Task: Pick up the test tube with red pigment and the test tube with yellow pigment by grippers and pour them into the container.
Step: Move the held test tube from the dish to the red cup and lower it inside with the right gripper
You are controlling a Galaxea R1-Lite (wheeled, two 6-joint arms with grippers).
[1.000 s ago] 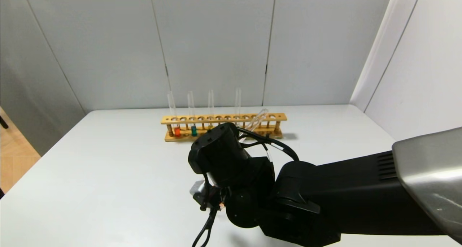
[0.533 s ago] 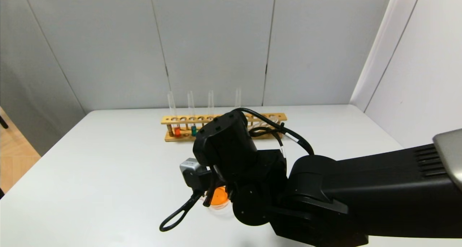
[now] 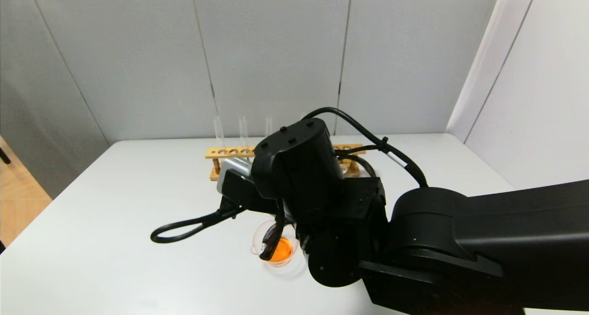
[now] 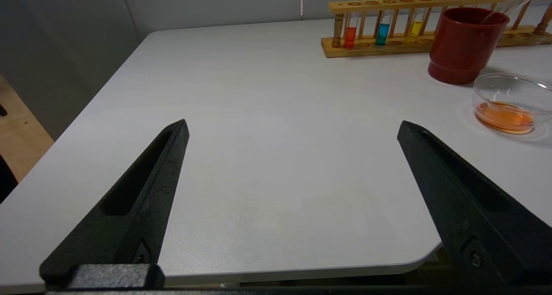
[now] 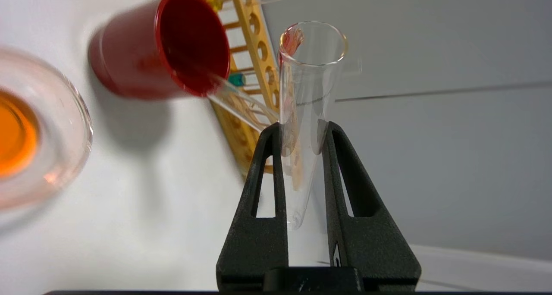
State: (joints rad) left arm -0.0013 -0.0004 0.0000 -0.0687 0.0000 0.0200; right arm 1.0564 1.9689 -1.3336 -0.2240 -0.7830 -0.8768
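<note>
My right gripper (image 5: 299, 129) is shut on the test tube with red pigment (image 5: 308, 92). The tube is drained, with only red-orange streaks inside and at its mouth. In the head view the bulky right wrist (image 3: 294, 167) hangs above and just behind the container (image 3: 276, 249) and hides the fingers. The container, a low clear glass dish, holds orange liquid and also shows in the left wrist view (image 4: 509, 103). A test tube with yellow pigment (image 4: 415, 28) stands in the wooden rack (image 4: 414, 4). My left gripper (image 4: 293, 129) is open and empty over the table's front left.
A dark red cup (image 4: 463, 45) stands between rack and container with an empty tube leaning in it. The rack also holds a bright orange tube (image 4: 349, 35) and a teal tube (image 4: 382, 32). A black cable loop (image 3: 184, 230) hangs left of the right wrist.
My right wrist has risen and swung back toward the rack with the tube. The container with orange liquid, mostly hidden at first, has come further into view below it.
</note>
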